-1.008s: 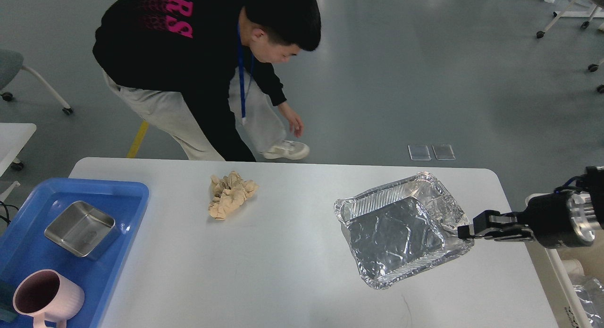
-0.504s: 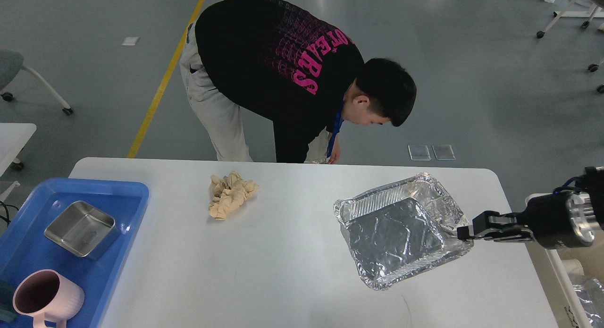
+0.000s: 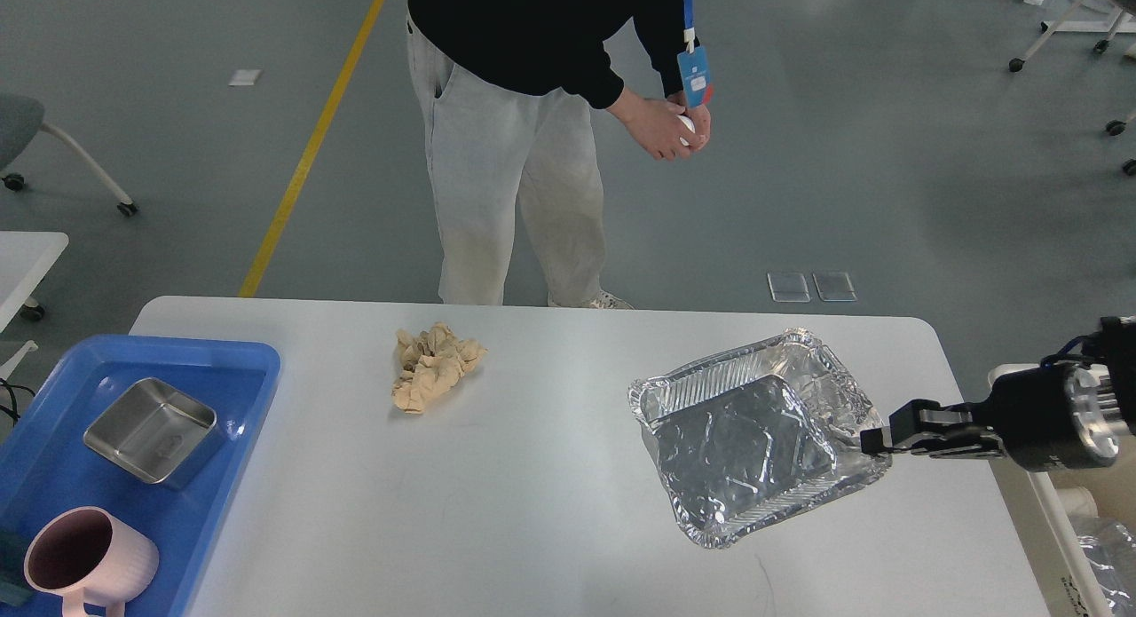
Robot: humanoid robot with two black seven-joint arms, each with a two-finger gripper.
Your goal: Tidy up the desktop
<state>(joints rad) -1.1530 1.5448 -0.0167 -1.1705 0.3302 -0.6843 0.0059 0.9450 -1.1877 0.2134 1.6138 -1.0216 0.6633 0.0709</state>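
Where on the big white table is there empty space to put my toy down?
The white desktop is bare across its near middle, between the blue plastic tray and the crinkled silver foil pan, below the crumpled tan paper wad. The right side is crowded: the right gripper pinches the pan's rim. The tray holds a steel dish and pink mug.

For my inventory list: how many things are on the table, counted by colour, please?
Silver: 2, foil tray, steel box
Blue: 1, plastic tray
Pink: 1, mug
Tan: 1, crumpled paper
Dark teal: 1, object in the tray
Total: 6
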